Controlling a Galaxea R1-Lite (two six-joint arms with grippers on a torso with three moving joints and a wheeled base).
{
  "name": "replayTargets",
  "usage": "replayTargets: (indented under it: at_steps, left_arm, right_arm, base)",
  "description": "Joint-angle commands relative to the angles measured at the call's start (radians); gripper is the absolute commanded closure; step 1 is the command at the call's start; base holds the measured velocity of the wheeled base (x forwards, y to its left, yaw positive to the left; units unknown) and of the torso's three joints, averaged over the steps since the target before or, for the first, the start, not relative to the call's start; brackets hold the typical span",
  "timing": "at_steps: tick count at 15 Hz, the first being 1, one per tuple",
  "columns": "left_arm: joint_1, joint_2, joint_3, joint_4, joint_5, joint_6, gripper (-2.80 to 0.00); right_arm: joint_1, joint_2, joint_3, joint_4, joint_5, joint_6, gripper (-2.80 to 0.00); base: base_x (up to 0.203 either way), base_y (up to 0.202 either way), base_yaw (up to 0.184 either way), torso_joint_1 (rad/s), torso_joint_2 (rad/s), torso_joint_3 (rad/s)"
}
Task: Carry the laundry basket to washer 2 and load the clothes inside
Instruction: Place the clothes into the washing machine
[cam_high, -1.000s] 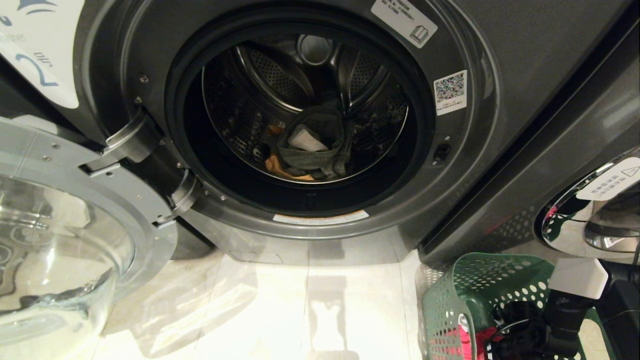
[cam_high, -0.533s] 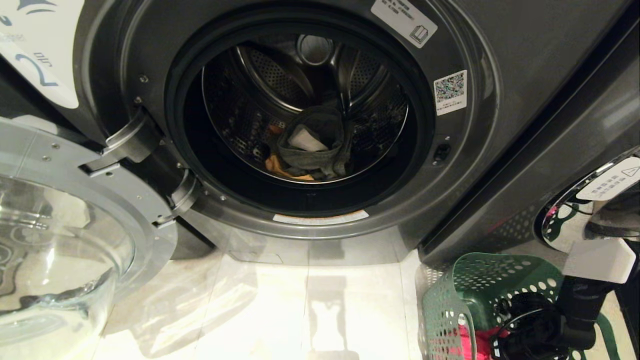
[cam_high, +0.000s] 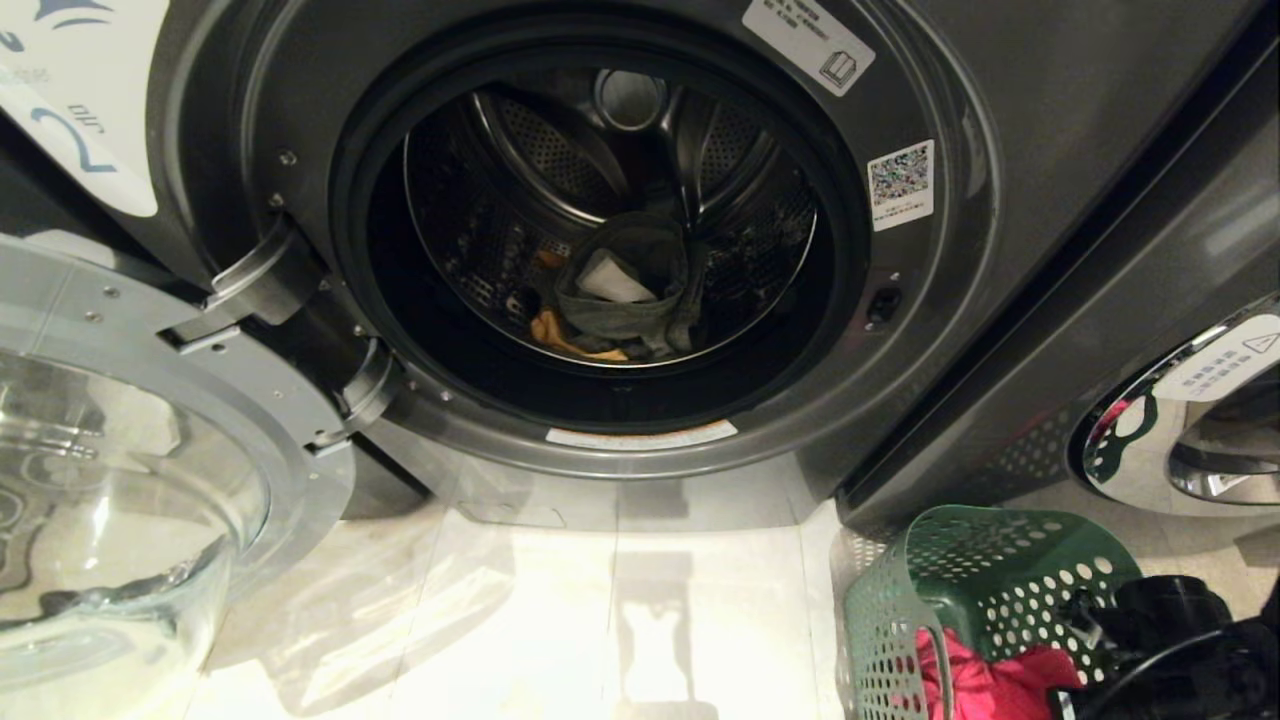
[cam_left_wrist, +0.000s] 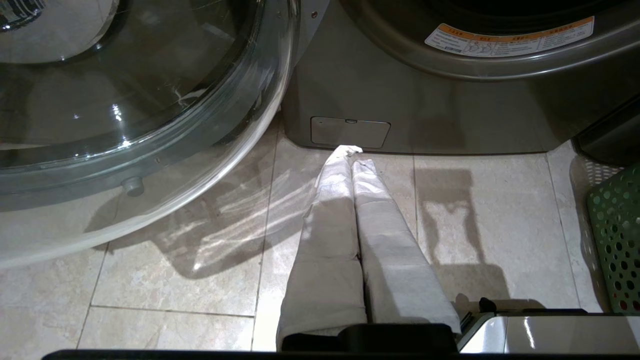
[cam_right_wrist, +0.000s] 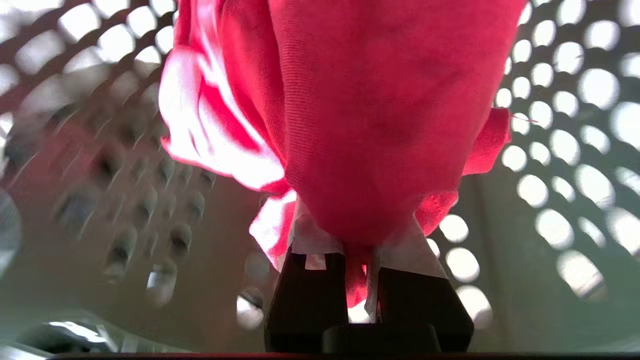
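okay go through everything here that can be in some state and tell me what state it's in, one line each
Washer 2: door opening uncovered, drum holding clothes.
Door: swung fully open to the left.
Grey garment: in the drum.
Yellow garment: in the drum, under the grey one.
Basket: on the floor, right of the washer.
Pink garment: pinched, inside the basket.
Right gripper: shut on the pink garment.
Left gripper: shut, empty, above the floor.

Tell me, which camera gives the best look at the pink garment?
The right wrist view: the pink garment fills it, pinched in the right gripper inside the laundry basket. The head view shows only a pink bunch in the basket at the picture's bottom edge. The left wrist view shows none of it.
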Motion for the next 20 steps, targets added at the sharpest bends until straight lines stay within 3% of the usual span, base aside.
replayTargets:
  at_steps: [1, 8, 12, 14, 20]
  left_arm:
    - [0.0, 0.0, -0.001, 0.0, 0.0, 0.001, 0.0]
    - [0.0, 0.0, -0.001, 0.0, 0.0, 0.0, 0.0]
    - [0.0, 0.0, -0.001, 0.0, 0.0, 0.0, 0.0]
    - [0.0, 0.0, 0.001, 0.0, 0.0, 0.0, 0.0]
    - [-0.001, 0.0, 0.0, -0.001, 0.0, 0.0, 0.0]
  right_arm:
    - [0.013, -0.203, 0.082, -0.019, 0.004, -0.026, 0.0]
    - [0.083, -0.662, 0.309, -0.036, -0.012, -0.181, 0.0]
    - [0.106, -0.689, 0.317, -0.125, -0.028, -0.34, 0.0]
    - [0.172, -0.704, 0.318, -0.192, -0.023, -0.381, 0.0]
    - [0.409, -0.786, 0.317, -0.375, -0.042, -0.39, 0.0]
  base:
    - [0.0, 0.0, 0.0, 0.0, 0.0, 0.0]
    - [0.0, 0.0, 0.0, 0.0, 0.0, 0.0]
    - [0.0, 0.0, 0.0, 0.0, 0.0, 0.0]
    - [0.0, 0.0, 0.0, 0.0, 0.0, 0.0]
    - [0.0, 0.0, 0.0, 0.0, 0.0, 0.0]
